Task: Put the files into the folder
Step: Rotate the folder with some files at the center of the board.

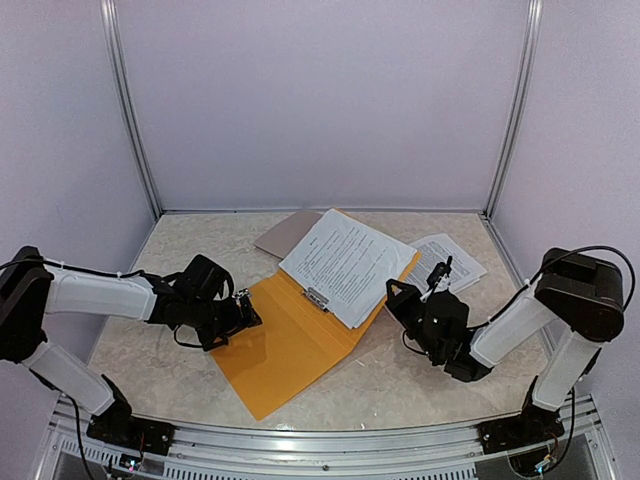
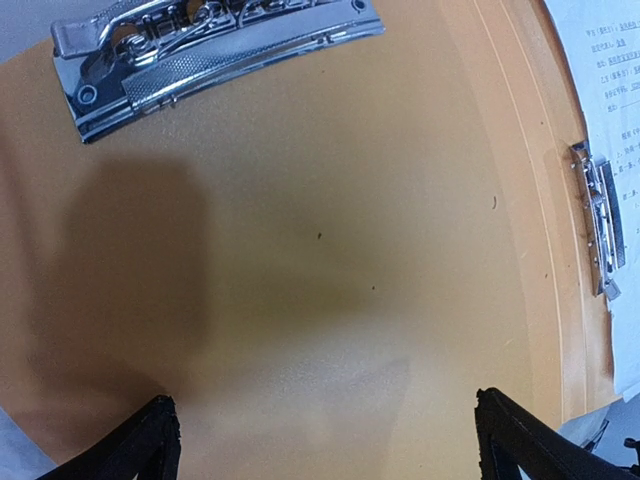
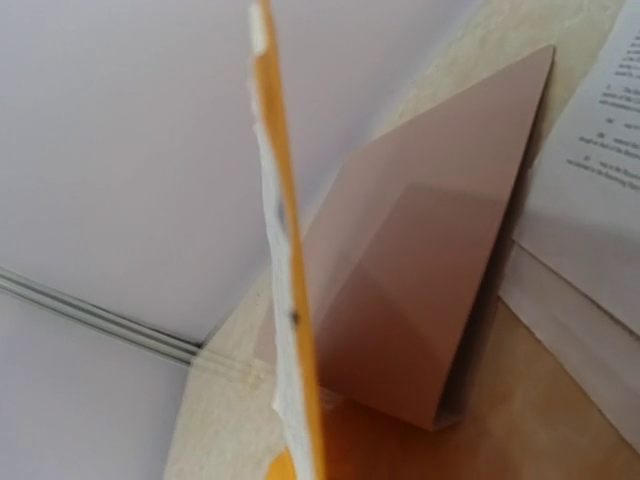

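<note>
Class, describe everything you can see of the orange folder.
The orange folder looks like thin plastic, lying open on the table. Its left half is bare and flat, with a metal clip at one outer edge. White printed sheets cover its right half, whose edge the shut right pincer appears to pinch. The open left pincer hovers over its left edge.

The overhead camera sits high behind both arm bases, looking down over the whole table. The left wrist camera hangs close above the orange folder, facing down past its own fingers. The right wrist one sits low, sighting along that folder's edge toward the back wall.
</note>
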Controlling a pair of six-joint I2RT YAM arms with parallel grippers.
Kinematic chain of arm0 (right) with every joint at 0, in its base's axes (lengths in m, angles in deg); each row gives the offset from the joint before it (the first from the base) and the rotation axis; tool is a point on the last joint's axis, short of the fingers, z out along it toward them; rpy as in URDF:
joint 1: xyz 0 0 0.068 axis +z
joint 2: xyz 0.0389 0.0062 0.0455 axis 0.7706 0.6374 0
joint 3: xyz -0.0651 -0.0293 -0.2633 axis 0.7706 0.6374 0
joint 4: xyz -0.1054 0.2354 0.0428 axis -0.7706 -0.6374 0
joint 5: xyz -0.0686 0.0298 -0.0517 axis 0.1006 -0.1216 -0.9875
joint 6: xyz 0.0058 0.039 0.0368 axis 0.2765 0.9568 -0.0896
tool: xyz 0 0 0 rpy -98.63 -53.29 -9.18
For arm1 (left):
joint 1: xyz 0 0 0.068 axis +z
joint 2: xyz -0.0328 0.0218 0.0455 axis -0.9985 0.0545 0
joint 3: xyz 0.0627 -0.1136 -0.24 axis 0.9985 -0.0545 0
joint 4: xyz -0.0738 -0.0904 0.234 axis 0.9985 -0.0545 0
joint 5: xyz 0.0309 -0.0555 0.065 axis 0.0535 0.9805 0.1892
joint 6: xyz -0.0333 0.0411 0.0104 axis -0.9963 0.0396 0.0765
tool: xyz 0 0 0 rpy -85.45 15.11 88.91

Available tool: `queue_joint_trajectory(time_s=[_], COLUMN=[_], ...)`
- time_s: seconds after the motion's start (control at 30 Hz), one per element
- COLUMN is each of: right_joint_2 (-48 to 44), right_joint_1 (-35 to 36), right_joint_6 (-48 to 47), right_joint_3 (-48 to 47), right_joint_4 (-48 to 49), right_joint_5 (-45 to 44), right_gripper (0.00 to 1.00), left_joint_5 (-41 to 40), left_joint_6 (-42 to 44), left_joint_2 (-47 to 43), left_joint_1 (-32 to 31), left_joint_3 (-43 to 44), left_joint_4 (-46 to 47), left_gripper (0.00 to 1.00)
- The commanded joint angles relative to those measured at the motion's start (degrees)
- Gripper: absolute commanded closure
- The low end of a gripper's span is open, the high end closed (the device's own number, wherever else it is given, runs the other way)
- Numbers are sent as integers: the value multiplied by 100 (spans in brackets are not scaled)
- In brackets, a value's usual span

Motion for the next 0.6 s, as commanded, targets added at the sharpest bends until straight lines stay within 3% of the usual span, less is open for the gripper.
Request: queue_joint_trajectory(time_s=[0.0, 0.27, 0.57], right_joint_2=[-259, -673, -1751], right_joint_1=[139, 559, 1073], right_joint_6=[20, 2, 414], right_joint_3=[76, 337, 917], right_joint_4=[-834, -1766, -3047], right_joint_5=[264, 247, -768], right_gripper=[100, 100, 92], left_joint_5=[-181, -413, -687], left_joint_6=[260, 504, 746], left_joint_2=[49, -432, -479], left_joint_1=[145, 328, 557], left_joint_3=[-150, -19, 563], left_joint_4=[-703, -1133, -1501], left_gripper=[1, 1, 1])
